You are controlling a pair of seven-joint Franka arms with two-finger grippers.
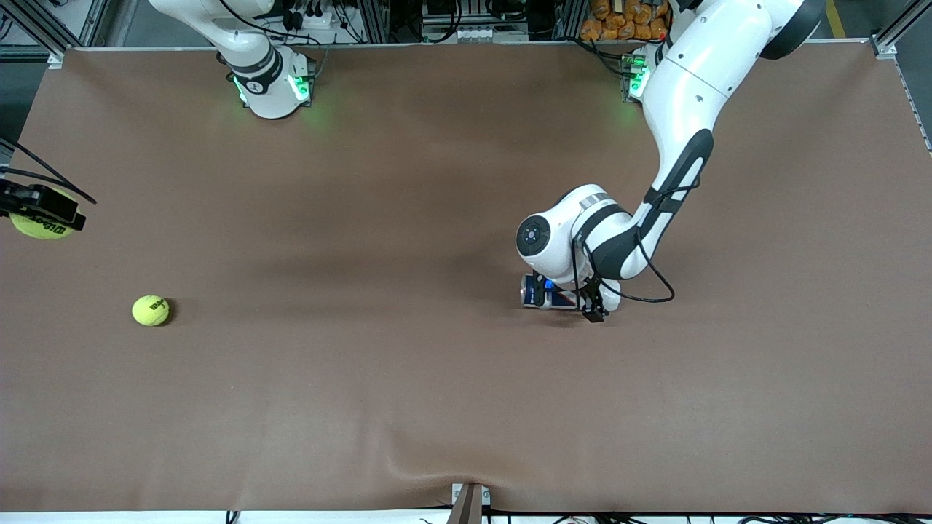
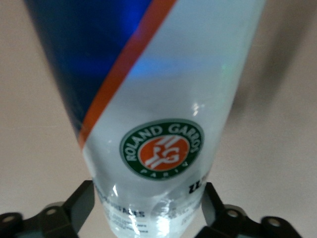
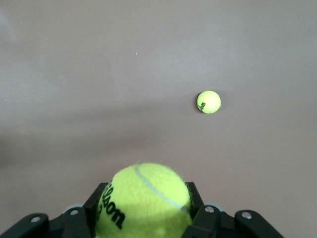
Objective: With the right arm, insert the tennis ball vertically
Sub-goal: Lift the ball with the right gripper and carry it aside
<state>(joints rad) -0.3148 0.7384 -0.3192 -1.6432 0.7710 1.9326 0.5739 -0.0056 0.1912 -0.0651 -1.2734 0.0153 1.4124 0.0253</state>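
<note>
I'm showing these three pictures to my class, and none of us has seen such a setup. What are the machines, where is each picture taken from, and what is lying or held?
Two white robot arms stand at a brown table. One picture looks down from high across it; the others come from cameras on each wrist. The right pincer, up in the air at the right arm's end, grips a tennis ball. A second ball lies loose on the table. The left pincer has its fingers on either side of a tennis-ball can lying on the table.

Right gripper hangs at the front view's left edge, upper half, fingers clamped on a tennis ball. Left arm bends down mid-right, left gripper low, fingers straddling a can.
</note>
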